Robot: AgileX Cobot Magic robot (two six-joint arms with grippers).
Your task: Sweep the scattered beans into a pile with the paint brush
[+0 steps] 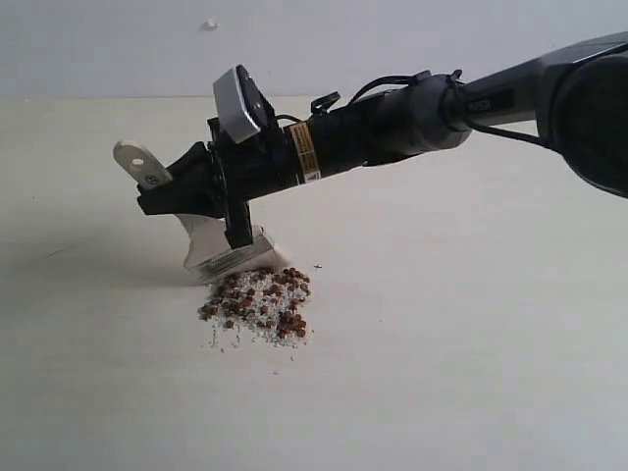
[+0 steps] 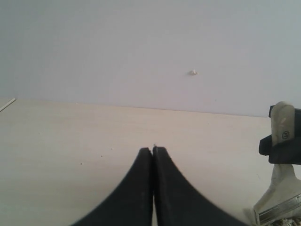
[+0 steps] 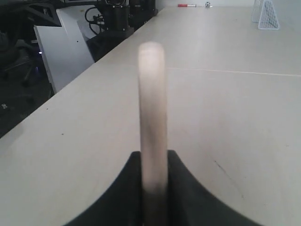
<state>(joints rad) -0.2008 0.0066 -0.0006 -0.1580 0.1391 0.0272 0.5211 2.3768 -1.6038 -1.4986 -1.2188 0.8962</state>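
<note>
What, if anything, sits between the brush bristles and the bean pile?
Nothing visible. The paint brush, held in the right gripper, has its bristles down on the table right at the edge of the pile. Only a few whitish crumbs lie around it.
</note>
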